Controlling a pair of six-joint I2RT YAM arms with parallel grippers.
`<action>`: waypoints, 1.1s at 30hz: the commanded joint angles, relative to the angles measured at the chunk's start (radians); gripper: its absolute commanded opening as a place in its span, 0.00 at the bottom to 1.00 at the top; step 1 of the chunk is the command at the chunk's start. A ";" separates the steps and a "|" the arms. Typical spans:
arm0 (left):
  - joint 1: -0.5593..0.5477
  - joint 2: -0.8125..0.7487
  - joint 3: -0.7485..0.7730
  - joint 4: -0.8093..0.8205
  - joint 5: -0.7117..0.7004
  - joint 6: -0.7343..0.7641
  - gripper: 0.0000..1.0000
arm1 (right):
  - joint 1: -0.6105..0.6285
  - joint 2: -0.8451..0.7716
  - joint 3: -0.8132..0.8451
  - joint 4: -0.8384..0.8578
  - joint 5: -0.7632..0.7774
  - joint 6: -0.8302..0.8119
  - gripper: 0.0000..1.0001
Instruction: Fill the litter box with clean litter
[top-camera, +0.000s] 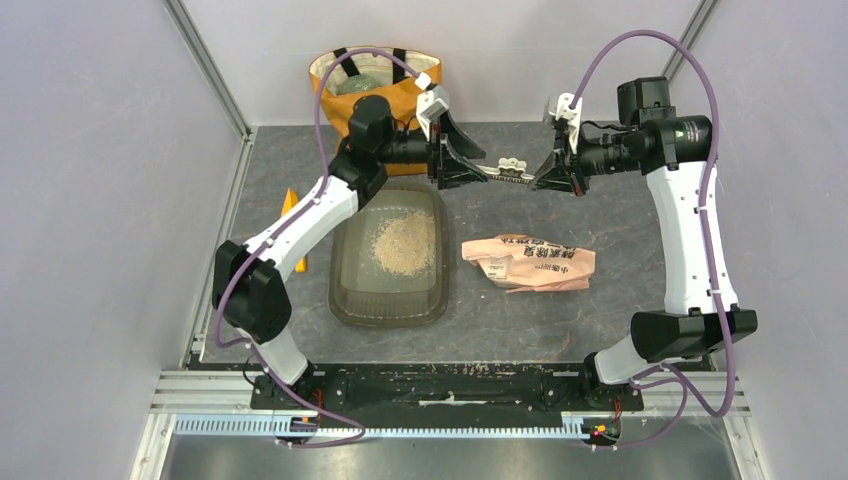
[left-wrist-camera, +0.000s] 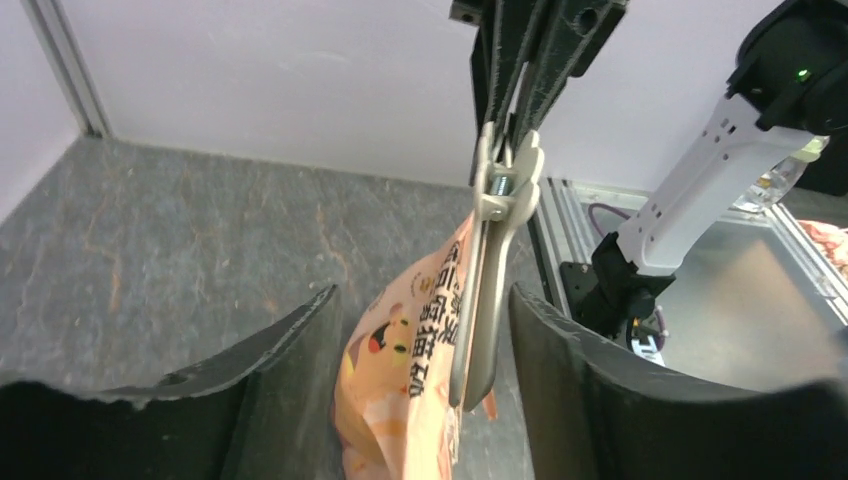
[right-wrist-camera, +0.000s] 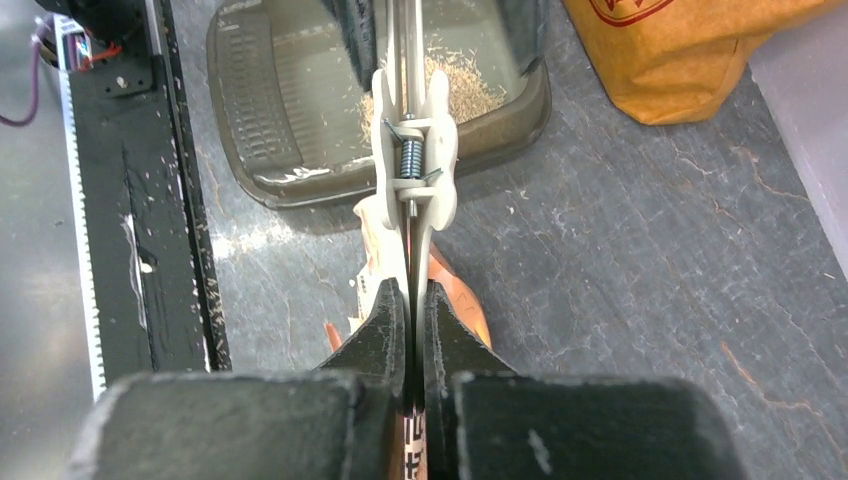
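- Aloft, the right fingers (right-wrist-camera: 385, 330) pinch a cream plastic spring clip (right-wrist-camera: 412, 160); the spread left fingers (left-wrist-camera: 290, 350) flank it, seemingly for handover.
- The smoky rectangular plastic litter box (top-camera: 340, 290) sits on the desk (top-camera: 560, 320), beige litter (top-camera: 403, 243) heaped inside.

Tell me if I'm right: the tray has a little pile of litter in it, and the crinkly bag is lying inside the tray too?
Not quite. The litter box does hold a little pile of clean litter, but the crinkly printed bag lies on the table to the right of the box, not inside it. The top external view shows it.
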 joint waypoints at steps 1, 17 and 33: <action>0.013 -0.075 0.187 -0.619 -0.034 0.537 0.71 | 0.009 -0.036 0.000 -0.050 0.043 -0.115 0.00; -0.142 -0.045 0.249 -0.624 -0.108 0.529 0.83 | 0.083 -0.042 0.002 -0.094 0.112 -0.136 0.00; -0.166 -0.030 0.253 -0.629 -0.120 0.547 0.46 | 0.112 -0.054 -0.005 -0.094 0.124 -0.134 0.02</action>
